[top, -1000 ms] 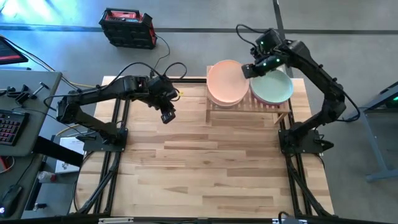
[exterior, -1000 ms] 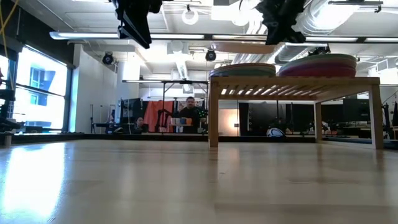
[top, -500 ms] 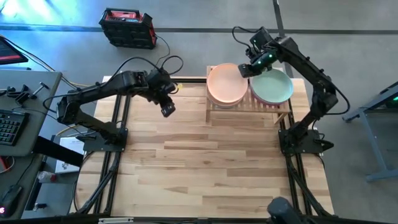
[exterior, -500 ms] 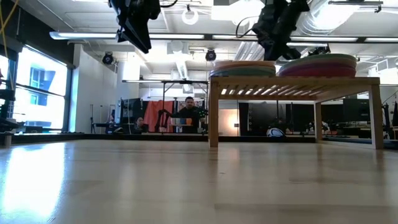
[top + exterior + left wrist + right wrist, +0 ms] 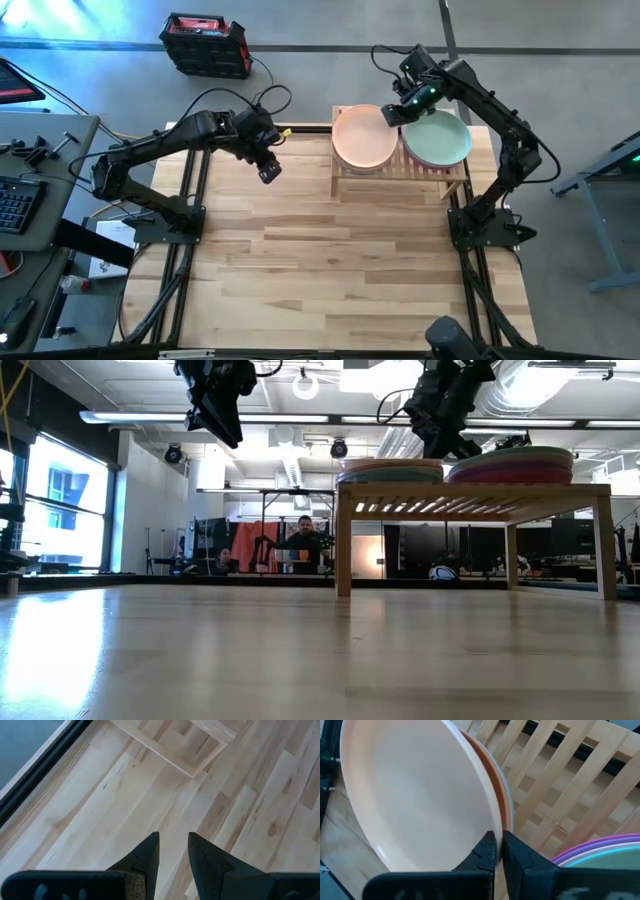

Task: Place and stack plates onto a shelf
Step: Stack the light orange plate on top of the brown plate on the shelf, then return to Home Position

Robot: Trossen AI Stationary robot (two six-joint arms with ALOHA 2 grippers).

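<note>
Smooth round plates (image 5: 365,138) top slatted wooden shelf (image 5: 400,176).

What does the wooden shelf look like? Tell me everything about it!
The shelf is a low rack of light wooden slats with gaps between them, standing on legs at the far edge of the table. It is level and about two plates wide. Two stacks of plates rest on it: one topped by a pink plate, one by a pale green plate. The right gripper is closed on the right rim of the pink plate.
</note>
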